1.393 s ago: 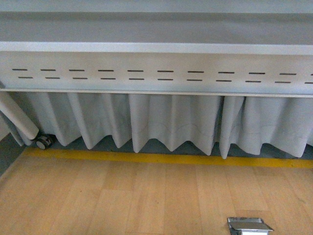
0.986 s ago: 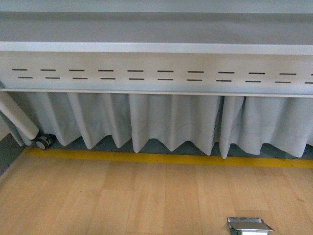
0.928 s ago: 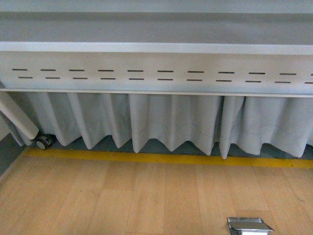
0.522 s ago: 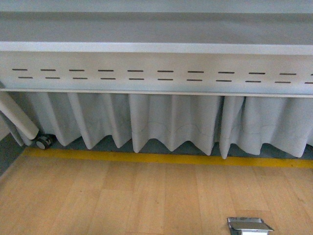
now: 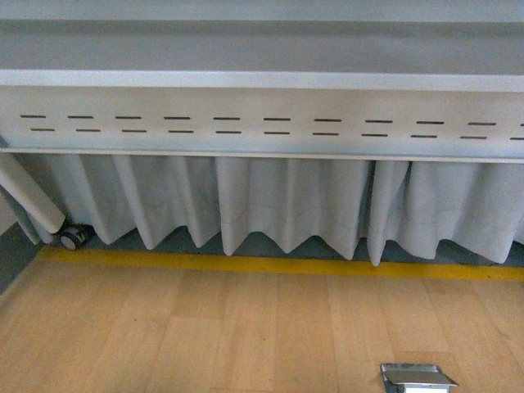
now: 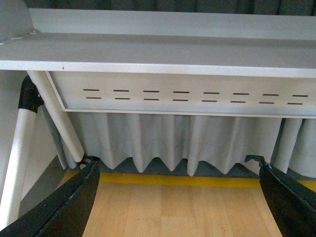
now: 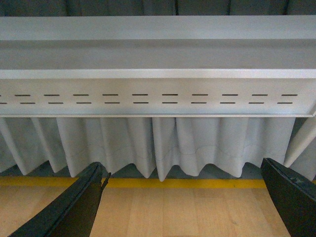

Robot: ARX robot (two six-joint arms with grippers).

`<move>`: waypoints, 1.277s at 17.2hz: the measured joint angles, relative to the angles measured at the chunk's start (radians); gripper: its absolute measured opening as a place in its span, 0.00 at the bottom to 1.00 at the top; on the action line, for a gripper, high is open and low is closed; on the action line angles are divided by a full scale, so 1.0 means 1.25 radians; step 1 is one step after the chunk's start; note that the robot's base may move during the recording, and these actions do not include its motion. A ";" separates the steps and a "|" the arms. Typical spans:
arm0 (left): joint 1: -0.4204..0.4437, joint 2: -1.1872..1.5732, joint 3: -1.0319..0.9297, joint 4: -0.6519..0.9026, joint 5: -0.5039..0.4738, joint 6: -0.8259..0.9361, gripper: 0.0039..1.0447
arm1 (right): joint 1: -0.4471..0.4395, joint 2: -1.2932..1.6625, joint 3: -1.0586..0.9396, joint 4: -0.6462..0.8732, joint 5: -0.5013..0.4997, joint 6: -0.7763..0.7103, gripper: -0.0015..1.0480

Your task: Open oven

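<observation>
The oven is out of view in all three views. My left gripper [image 6: 177, 170] is open, its two black fingers [image 6: 64, 202] spread wide with only wooden floor between them. My right gripper [image 7: 182, 173] is open too, with black fingers [image 7: 69, 207] at both lower corners and nothing held. Neither arm shows in the front view.
A grey table [image 5: 262, 82] with a slotted front panel [image 5: 262, 127] spans the view, and a pleated grey curtain [image 5: 270, 201] hangs below it. A yellow floor stripe [image 5: 278, 266] borders the wooden floor [image 5: 205, 336]. A metal floor box [image 5: 417, 378] lies at the lower right. A white leg with a caster [image 5: 74, 237] stands at left.
</observation>
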 joint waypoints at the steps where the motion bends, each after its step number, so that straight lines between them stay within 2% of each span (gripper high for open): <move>1: 0.000 0.000 0.000 0.000 0.000 0.000 0.94 | 0.000 0.000 0.000 0.000 0.000 0.000 0.94; 22: 0.000 0.000 0.000 0.000 0.000 0.000 0.94 | 0.000 0.000 0.000 0.000 0.000 0.000 0.94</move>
